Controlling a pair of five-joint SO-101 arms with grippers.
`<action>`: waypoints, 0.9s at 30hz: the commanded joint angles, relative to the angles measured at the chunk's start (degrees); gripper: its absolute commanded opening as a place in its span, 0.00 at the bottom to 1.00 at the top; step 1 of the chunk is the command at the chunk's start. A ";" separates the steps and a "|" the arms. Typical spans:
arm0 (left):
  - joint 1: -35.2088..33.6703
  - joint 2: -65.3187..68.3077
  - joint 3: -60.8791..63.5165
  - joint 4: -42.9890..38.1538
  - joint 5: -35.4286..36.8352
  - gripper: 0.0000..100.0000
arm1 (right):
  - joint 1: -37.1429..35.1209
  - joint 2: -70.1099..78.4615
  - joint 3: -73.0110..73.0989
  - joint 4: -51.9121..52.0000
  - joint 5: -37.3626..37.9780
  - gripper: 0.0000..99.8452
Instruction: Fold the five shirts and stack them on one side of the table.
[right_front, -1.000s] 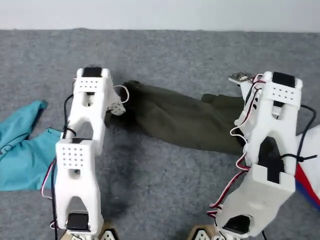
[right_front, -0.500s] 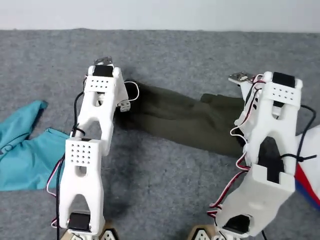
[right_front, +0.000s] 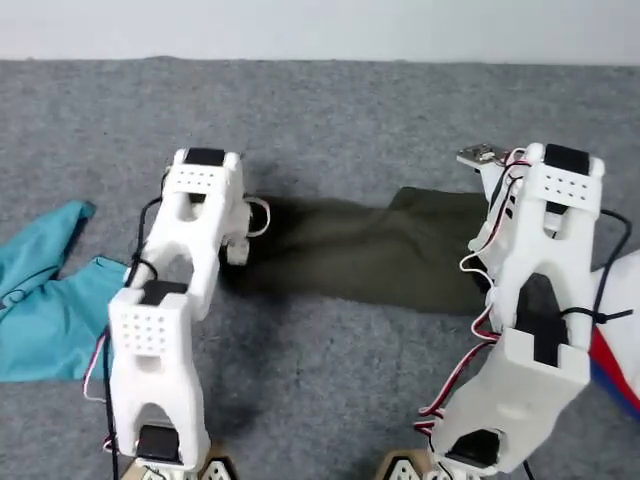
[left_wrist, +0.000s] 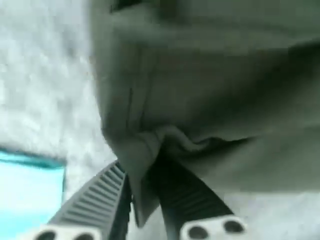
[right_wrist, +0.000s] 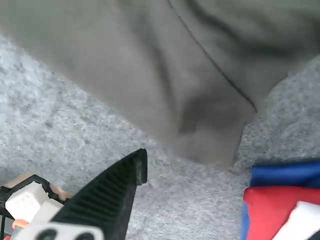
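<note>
The grey table (right_front: 350, 100) lies under everything, and the olive shirt (right_front: 370, 250) is your reference on it. In the high view it lies stretched as a long band between your two arms, its long axis running side to side, with the far-side edge a little higher toward the right arm's end. The teal shirt (right_front: 40, 310) sits well apart, beyond the olive shirt's left end. The red and blue shirt (right_front: 615, 365) lies just off its right end, close by the corner you see in the right wrist view.

Your left gripper (left_wrist: 142, 175) is closed tight on a bunched fold of the olive shirt at its left end, with cloth pinched between the two jaws. From that grip the whole length of the garment runs away toward the right arm. Your right gripper (right_wrist: 135, 170) hangs over the olive shirt's right corner, just off the hem. I cannot tell how far open it is, and no cloth looks caught in it.

My judgement is that the next move turns on that axis. The left arm alone has the cloth, so any pull or fold goes along the shirt's length.
</note>
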 joint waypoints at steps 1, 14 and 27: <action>-5.71 -12.57 11.21 1.93 -4.57 0.01 | -0.48 -3.03 -0.18 1.98 -0.35 0.53; -19.43 -22.24 29.05 1.76 -16.53 0.01 | -0.66 -3.21 -0.18 1.98 -0.35 0.53; -19.52 -19.34 24.22 1.93 -12.48 0.20 | -14.73 -9.71 -0.18 2.42 -0.70 0.54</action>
